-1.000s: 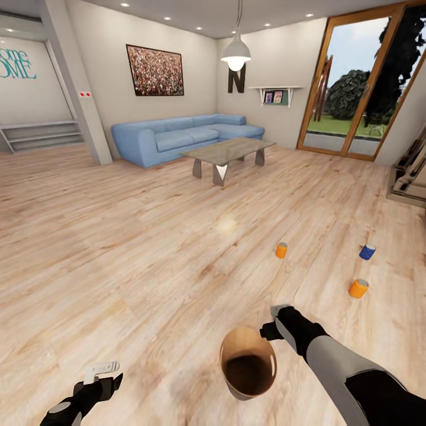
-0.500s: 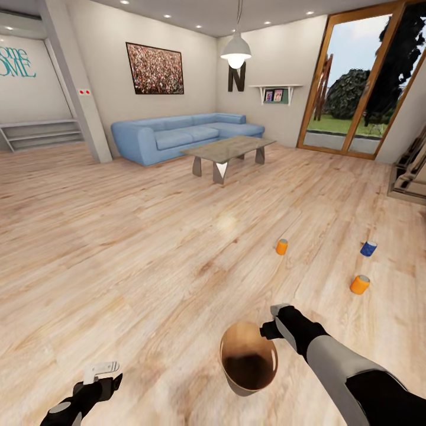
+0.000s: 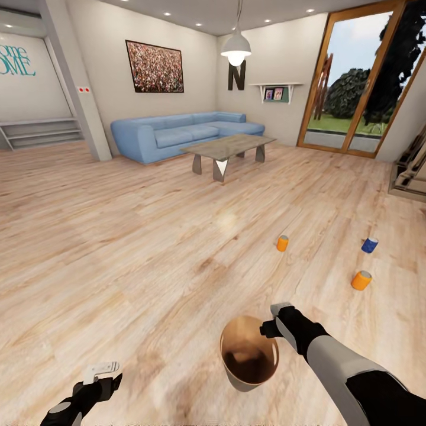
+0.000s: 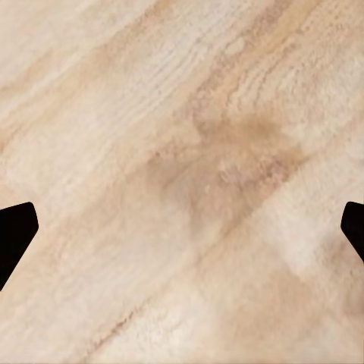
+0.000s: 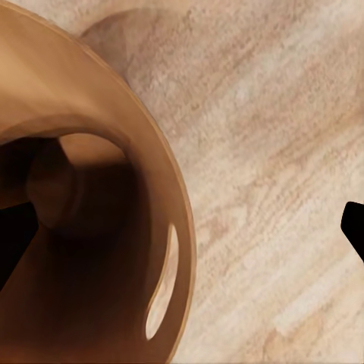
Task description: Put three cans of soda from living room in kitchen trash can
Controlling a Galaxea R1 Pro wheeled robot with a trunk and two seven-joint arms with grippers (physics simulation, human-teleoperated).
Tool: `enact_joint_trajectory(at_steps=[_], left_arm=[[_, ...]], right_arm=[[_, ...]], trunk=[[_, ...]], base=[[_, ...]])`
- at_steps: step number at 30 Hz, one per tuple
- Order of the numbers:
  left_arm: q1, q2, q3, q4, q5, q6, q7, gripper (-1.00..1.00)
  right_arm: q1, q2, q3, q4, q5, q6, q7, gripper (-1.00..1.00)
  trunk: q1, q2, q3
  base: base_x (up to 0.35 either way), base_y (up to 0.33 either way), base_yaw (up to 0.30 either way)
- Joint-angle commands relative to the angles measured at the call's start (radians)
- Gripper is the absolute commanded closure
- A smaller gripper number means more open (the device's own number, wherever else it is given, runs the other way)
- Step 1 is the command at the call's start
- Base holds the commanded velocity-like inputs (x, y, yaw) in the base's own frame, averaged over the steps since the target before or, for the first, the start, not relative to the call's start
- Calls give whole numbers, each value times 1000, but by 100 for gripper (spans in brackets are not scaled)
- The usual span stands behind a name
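You're facing the living room's wood-plank floor (image 3: 148, 236), the biggest thing in view, open and bare between you and the cans. At the far wall sits 1 blue corner sofa (image 3: 177, 136), with 1 grey low table (image 3: 228, 151) just in front of it and 1 glazed door (image 3: 361, 83) to the right. 1 tash can (image 3: 248, 358) stands on the floor in front of you, mouth up, coppery inside; your right pincer (image 3: 271, 324) is spread wide open over its rim, 1 finger inside the wall in the wrist view. Your left pincer (image 3: 100, 370) hovers low over bare floor, its black tips spread wide with nothing between. Ahead to the right stand 3 cans, well apart: 1 orange can (image 3: 282, 243) nearest the middle, 1 second orange can (image 3: 361, 280), and 1 blue can (image 3: 370, 245) farthest right.
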Motion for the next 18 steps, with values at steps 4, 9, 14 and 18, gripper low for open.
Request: enact_joint_trajectory(at_steps=[4,9,14,18], left_arm=[[0,0,0,-1,1,0,0,-100],[0,0,0,0,2,0,0,-100],[0,0,0,-1,2,0,0,-100],[0,0,0,-1,3,0,0,-100]], right_arm=[[0,0,0,3,-1,-2,0,-100],[0,0,0,4,-1,-4,0,-100],[0,0,0,6,-1,-4,1,-100],[0,0,0,7,0,-7,1,-100]], trunk=[[15,-28,-13],[35,-63,-28],[35,-63,-28],[35,-63,-28]], base=[[0,0,0],[0,0,0],[0,0,0],[0,0,0]])
